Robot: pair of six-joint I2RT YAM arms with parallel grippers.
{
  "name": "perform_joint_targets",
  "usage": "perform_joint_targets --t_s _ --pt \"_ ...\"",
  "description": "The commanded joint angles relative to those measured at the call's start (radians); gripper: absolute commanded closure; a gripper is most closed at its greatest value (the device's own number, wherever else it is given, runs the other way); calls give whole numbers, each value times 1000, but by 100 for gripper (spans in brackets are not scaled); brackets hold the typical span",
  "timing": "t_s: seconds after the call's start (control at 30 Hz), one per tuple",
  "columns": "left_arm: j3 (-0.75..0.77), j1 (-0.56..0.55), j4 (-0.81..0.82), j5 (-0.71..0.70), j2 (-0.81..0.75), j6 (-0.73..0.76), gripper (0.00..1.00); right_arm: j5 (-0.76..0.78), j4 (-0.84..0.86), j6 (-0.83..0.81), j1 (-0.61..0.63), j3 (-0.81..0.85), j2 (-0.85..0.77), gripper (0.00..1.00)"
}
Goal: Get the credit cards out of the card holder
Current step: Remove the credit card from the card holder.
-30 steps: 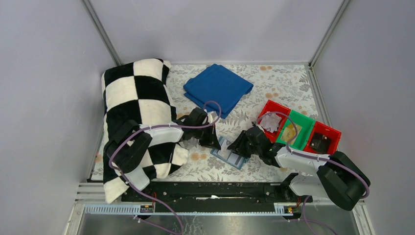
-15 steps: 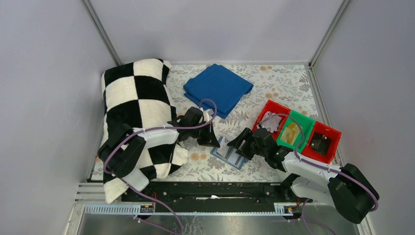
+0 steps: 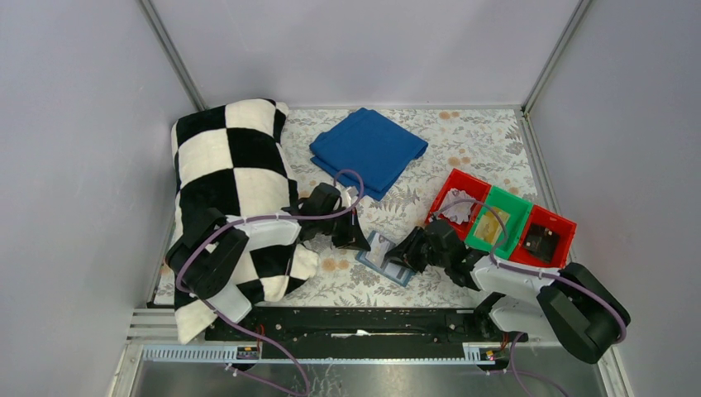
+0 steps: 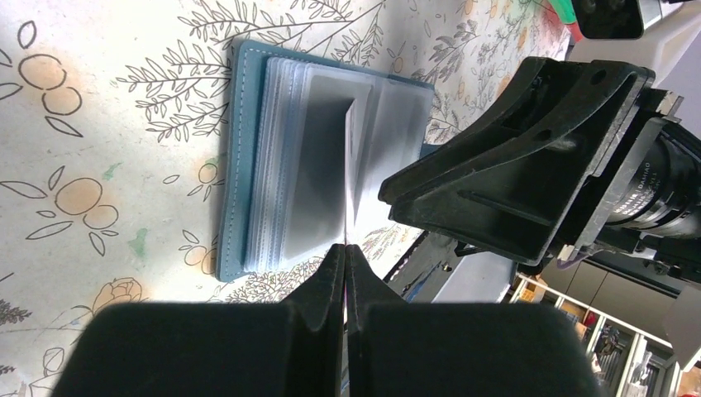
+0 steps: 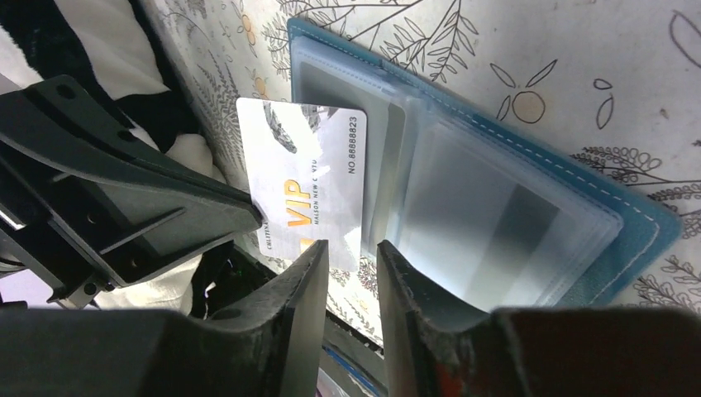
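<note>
Our right gripper (image 5: 351, 252) has closed in for the VIP card (image 5: 310, 178).
Jaws narrowed, gripping nothing; left gripper (image 4: 345, 252) pinches the card.

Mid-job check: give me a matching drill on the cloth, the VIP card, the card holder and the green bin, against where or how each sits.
1. folded deep-blue cloth
2. silver VIP credit card
3. teal-blue card holder
4. green plastic bin

A. between two red plastic bins
B. pinched by the shut left gripper
C. toward the floral table's far side
D. lying open, clear sleeves up

Pairs: 1-C, 2-B, 3-D, 4-A
</note>
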Motion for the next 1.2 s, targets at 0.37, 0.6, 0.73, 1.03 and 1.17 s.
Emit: perform_joint_targets --t_s 0.37,0.6,0.73,1.03,1.17 --pt "-11 4 58 22 25 5 100 -16 64 -49 -5 80 121 86" --pt "-11 4 51 25 21 17 100 12 47 -53 -5 79 137 88" --pt "-13 4 60 41 28 16 100 5 67 -49 -4 68 155 87" --pt "26 3 52 123 84 25 99 -11 91 -45 -5 67 189 88" --pt "42 0 23 118 97 44 91 -16 104 -42 -4 64 196 88"
